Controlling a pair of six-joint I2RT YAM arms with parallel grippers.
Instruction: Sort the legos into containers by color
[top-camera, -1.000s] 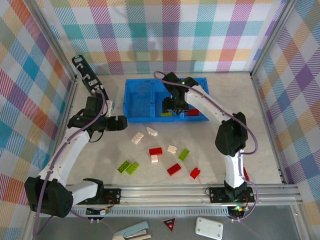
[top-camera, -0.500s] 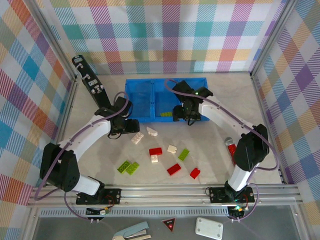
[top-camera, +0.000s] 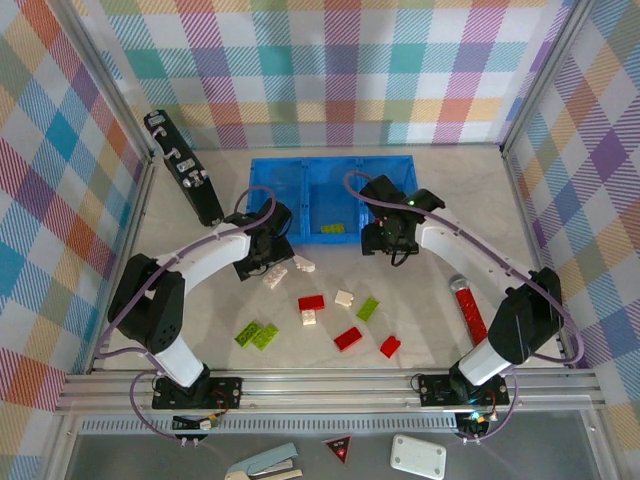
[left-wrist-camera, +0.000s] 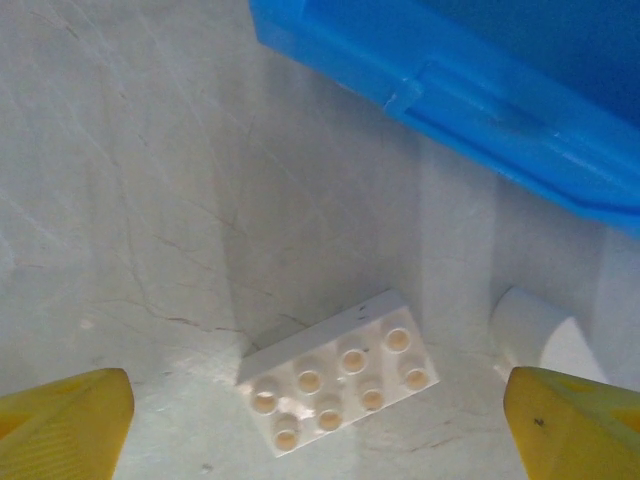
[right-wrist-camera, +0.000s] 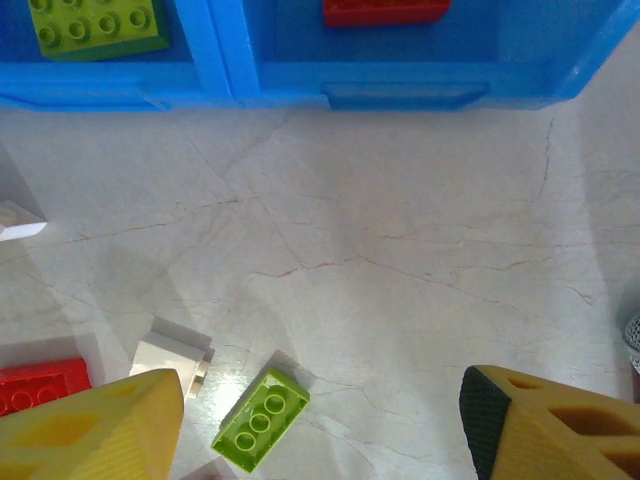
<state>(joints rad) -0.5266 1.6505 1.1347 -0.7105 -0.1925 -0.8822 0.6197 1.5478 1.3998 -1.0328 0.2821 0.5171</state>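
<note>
Item: cream brick (left-wrist-camera: 340, 385), studs up, flat on the table (left-wrist-camera: 150, 200).
Place: directly below the left gripper (left-wrist-camera: 320, 425), between its jaws, touching neither; tray (left-wrist-camera: 480, 90) just beyond.
Long axis: slanted, close to the jaw-to-jaw line; gripping across the width likely needs a wrist turn.
Hand state: jaws wide apart, empty.
Other hand: right gripper (right-wrist-camera: 325, 425), jaws apart, empty, farther from this brick.

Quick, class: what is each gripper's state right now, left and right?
Left gripper: open, holding nothing, over a white brick.
Right gripper: open, holding nothing.
</note>
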